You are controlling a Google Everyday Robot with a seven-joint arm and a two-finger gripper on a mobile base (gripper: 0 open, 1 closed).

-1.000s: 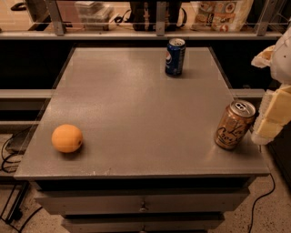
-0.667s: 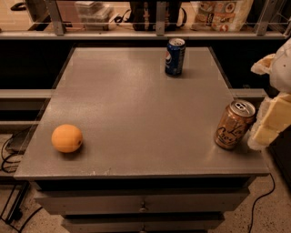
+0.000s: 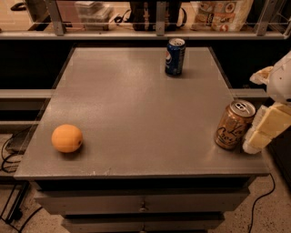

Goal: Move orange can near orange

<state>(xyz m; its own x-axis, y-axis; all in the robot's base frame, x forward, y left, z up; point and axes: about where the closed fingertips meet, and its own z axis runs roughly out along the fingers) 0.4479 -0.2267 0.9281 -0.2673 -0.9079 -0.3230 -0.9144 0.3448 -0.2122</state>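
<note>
The orange can (image 3: 233, 124), copper with dark cursive lettering and a silver top, stands near the table's right front edge, upright. The orange (image 3: 67, 138) lies at the table's left front, far from the can. My gripper (image 3: 263, 132), pale cream, comes in from the right edge of the view and sits right beside the can on its right side, close to or touching it. The can is not lifted.
A blue soda can (image 3: 174, 56) stands at the back middle of the grey table (image 3: 136, 104). Behind the table runs a shelf rail with bags and boxes (image 3: 220, 13). Drawers sit below the front edge, and cables lie on the floor at the left.
My gripper has shifted slightly down and left, closer to the orange can. The can, the orange and the blue can have not moved.
</note>
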